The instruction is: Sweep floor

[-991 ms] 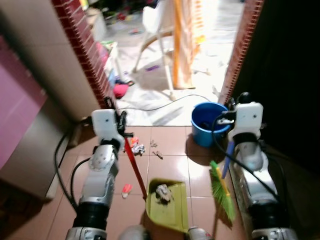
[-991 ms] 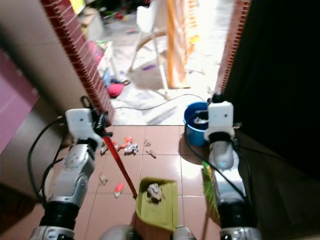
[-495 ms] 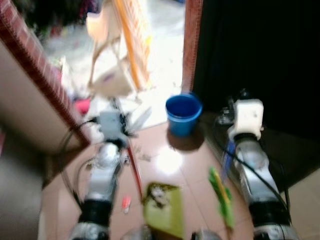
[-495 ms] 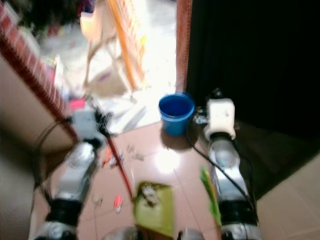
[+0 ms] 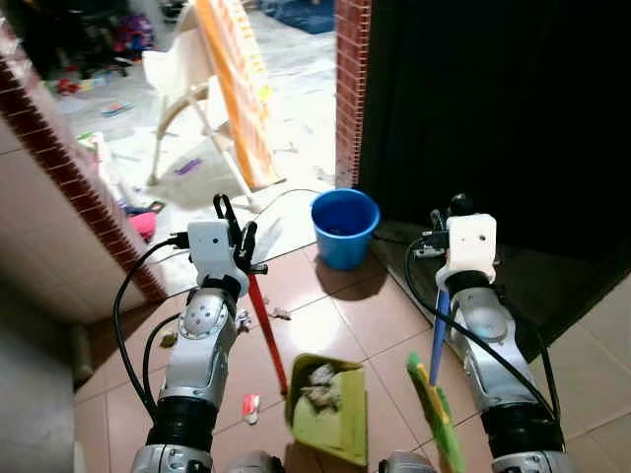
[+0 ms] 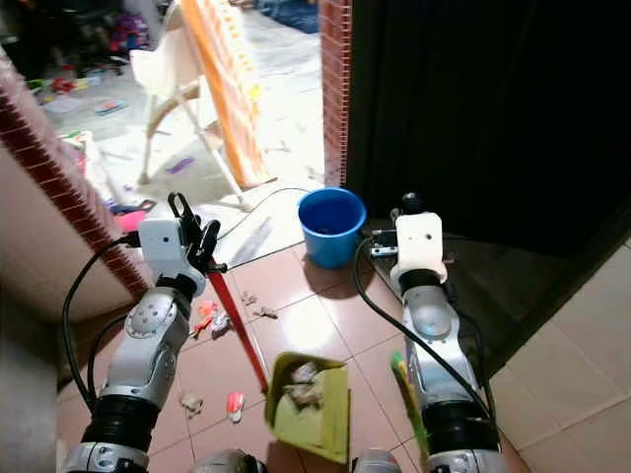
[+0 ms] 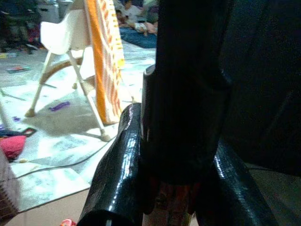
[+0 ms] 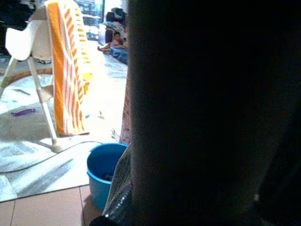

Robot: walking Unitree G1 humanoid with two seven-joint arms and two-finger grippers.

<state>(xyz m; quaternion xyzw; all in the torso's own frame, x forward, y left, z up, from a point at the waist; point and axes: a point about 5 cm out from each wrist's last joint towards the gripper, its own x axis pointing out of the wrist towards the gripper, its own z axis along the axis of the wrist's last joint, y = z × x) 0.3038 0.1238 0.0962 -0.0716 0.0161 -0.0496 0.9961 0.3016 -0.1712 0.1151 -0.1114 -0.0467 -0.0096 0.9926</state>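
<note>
A robot stands on a tiled floor by a doorway, mid-sweep. Its left gripper [image 5: 235, 219] is closed around the top of a red-handled dustpan [image 5: 329, 408], which is held just above the tiles holding gathered rubbish; its handle slants up toward the robot's left. The right gripper [image 5: 440, 225] clasps a blue-handled green broom [image 5: 435, 404], handle near upright, bristles down. Scraps [image 6: 222, 320] lie left of the pan; the next stroke likely needs the broom carried across to them. A blue bucket [image 5: 344, 227] stands ahead.
</note>
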